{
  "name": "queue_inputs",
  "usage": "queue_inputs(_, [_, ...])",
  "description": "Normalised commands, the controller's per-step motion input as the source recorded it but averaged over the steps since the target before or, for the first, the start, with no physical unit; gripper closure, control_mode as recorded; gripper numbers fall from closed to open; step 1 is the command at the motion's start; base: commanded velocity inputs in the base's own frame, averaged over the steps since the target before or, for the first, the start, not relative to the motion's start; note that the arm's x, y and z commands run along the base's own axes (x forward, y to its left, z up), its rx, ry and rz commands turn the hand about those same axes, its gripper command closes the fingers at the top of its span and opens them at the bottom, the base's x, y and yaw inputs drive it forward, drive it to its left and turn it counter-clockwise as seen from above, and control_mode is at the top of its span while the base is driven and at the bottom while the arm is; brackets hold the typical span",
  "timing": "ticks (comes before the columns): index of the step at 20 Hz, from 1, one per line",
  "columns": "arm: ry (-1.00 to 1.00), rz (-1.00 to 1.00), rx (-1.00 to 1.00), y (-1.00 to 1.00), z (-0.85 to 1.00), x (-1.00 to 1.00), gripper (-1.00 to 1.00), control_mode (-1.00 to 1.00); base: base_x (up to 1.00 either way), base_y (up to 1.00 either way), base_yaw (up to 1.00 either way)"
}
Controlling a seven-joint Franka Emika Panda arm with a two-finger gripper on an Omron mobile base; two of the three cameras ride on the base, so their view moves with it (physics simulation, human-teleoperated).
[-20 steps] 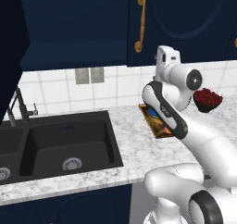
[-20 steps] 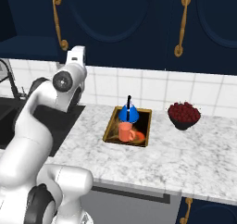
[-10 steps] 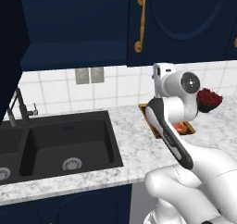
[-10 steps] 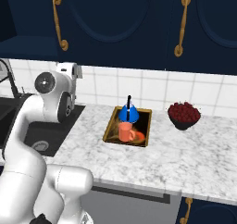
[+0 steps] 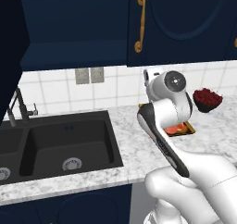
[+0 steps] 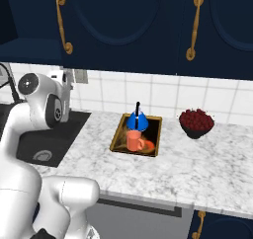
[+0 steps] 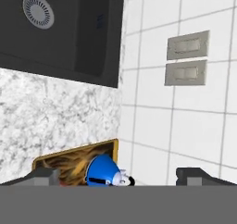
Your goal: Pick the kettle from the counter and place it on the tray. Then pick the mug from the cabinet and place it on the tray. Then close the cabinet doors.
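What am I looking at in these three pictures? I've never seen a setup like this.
It is a rendered kitchen with a white robot arm on a driving base. Two pictures come from cameras on the base, behind the arm to its left and right. The third comes from a camera on the hand, looking along its two dark fingers, which stand wide apart and hold nothing.

On the marble counter lies a wooden tray carrying a blue kettle and an orange mug. Beside it stands a dark bowl of red fruit, and a black sink is set in to the left. Above hang navy cabinet doors with brass handles.
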Motion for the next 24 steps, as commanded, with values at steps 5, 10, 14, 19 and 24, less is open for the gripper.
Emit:
queue_inputs(5, [0.01,0.00,-0.10,0.15,-0.09,-0.16,-1.00,-1.00,0.00,0.00,0.00])
queue_inputs(10, [0.02,0.00,-0.12,0.22,-0.07,-0.02,-1.00,-1.00,0.00,0.00,0.00])
queue_inputs(14, [0.00,0.00,-0.13,0.26,-0.04,-0.12,-1.00,-1.00,0.00,0.00,0.00])
queue_inputs(19, [-0.13,0.04,-0.15,0.37,-0.05,-0.39,-1.00,-1.00,0.00,0.00,0.00])
queue_inputs(24, [-0.12,-0.07,-0.27,0.86,0.00,-0.29,-1.00,-1.00,0.00,0.00,0.00])
